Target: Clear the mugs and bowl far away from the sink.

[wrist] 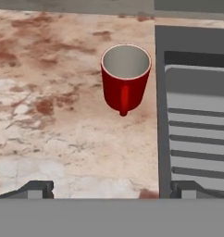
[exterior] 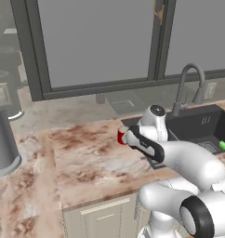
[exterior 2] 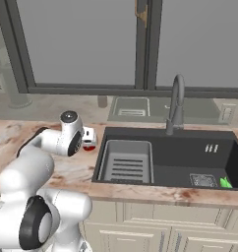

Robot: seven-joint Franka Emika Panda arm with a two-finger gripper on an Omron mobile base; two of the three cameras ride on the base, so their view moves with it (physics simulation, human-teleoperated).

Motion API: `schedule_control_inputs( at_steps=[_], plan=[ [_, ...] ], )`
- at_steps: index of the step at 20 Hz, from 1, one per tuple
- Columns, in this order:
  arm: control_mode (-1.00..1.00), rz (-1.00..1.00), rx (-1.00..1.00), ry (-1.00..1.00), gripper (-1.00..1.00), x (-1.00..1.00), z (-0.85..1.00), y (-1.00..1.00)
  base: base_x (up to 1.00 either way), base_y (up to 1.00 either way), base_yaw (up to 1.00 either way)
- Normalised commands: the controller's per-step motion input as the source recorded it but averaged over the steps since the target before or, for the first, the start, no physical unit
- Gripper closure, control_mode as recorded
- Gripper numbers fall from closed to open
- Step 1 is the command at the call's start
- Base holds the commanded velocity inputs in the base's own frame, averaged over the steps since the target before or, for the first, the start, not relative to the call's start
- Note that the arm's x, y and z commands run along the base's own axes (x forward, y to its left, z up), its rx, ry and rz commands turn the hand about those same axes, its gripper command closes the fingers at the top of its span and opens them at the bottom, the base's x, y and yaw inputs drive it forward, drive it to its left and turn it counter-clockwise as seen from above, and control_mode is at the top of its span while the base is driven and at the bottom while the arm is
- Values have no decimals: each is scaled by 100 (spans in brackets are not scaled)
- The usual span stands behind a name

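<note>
From where I stand, the gripper (wrist: 106, 189) hangs over the marbled countertop (wrist: 53, 134) with its two dark fingertips (wrist: 36, 189) spread as wide as they go and nothing between them. Straight ahead of it, along the line the hand points, stands the red mug (wrist: 126, 78), upright with its mouth open to the camera and its handle turned back toward the gripper. The mug sits a touch toward the right fingertip's side of centre, so I'd judge the hand needs only a small sideways shift before dropping in, and the handle facing it may get in the way of a clean squeeze across the body. Just beyond that right fingertip, and close beside the mug, runs the edge of the dark sink (wrist: 161, 97) with its grey slotted drainer insert (wrist: 199, 129); the mug is on the counter, not in the basin, but near its rim. In the right base view the red mug (exterior 2: 89, 140) peeks out past the wrist, beside the sink (exterior 2: 180, 157), with the curved faucet (exterior 2: 176, 101) farther back.
</note>
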Motion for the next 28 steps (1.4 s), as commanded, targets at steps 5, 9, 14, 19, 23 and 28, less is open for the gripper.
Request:
schedule_control_inputs(
  at_steps=[5,9,14,19,23,28],
  plan=[
    [-100,0,0,0,-100,10,-6,0,0,0,0],
    [-100,0,0,0,-100,11,-9,0,0,0,0],
    [-100,0,0,0,-100,13,-11,3,0,0,0],
    [-100,0,0,0,-100,17,-3,9,0,0,0],
    [-100,0,0,0,-100,16,-5,6,0,0,0],
    [-100,0,0,0,-100,14,-8,2,0,0,0]
  ],
)
